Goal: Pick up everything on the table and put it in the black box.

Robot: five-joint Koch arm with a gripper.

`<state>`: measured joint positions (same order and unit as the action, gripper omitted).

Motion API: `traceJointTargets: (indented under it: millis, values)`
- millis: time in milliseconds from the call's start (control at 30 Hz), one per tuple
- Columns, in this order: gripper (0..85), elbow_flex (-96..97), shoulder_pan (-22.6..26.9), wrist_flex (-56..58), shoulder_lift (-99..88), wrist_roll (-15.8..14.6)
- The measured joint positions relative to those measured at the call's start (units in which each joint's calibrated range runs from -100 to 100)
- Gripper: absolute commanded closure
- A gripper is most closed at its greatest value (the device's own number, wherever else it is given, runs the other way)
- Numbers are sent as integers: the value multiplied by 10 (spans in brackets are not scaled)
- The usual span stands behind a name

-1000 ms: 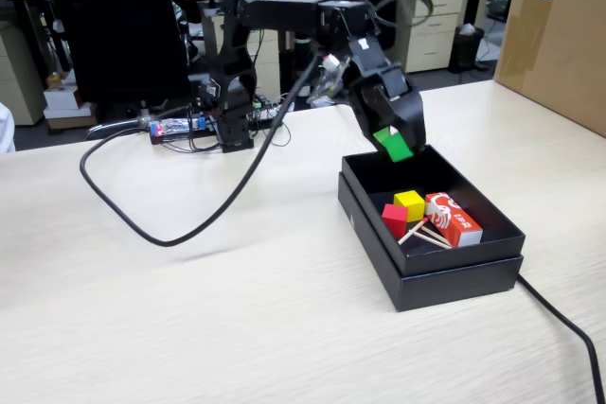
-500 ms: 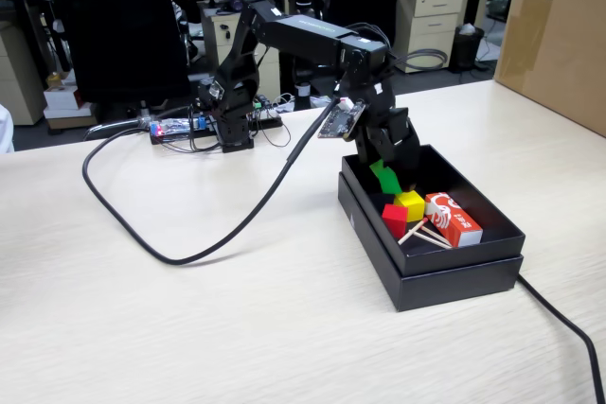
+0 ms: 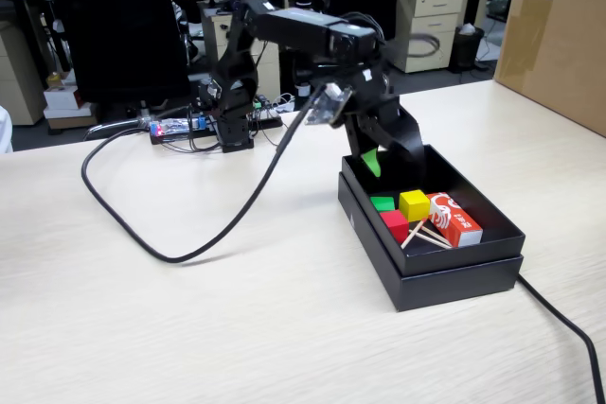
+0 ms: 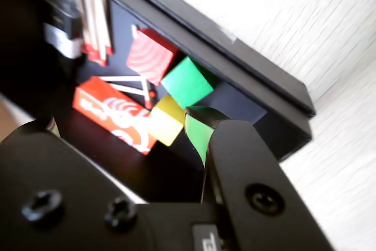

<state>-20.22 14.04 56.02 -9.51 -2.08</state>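
- The black box [image 3: 454,267] sits on the table [image 3: 189,328], and its near and left walls have bare tabletop all around them, so plenty of room on those sides.
- On the far right side of the box, well apart from it, stands a big brown carton [image 3: 554,40]. A black cable [image 3: 568,324] runs off past the box's right end, and another cable [image 3: 189,243] loops over the table on its left.
- All three cubes are inside the box, bunched toward its left half: the green cube [image 3: 383,203] is close to the left wall, the red cube [image 3: 395,224] is touching it on the near side, and the yellow cube [image 3: 414,204] is right beside both.
- Also in the box: an orange-and-white matchbox [image 3: 454,219] to the right of the cubes, with loose matchsticks [image 3: 426,234] lying between it and the red cube.
- The gripper [image 3: 383,160] hangs over the box's far left corner, above the rim, clear of the cubes.
- Its jaws are spread apart with nothing between them. In the wrist view you can see the green pad on one finger [image 4: 197,133] with the cubes down below it, not touched.
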Motion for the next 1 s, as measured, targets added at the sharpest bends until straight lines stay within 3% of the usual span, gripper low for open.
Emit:
traceJointTargets:
  millis: [267,667,800,1000]
  values:
    - [386,95,-39,-1,-267,2]
    - [363,469,-131,-5,-683,19]
    - [359,633,-150,-83,-830,23]
    - [338,717,-167,-107,-889,25]
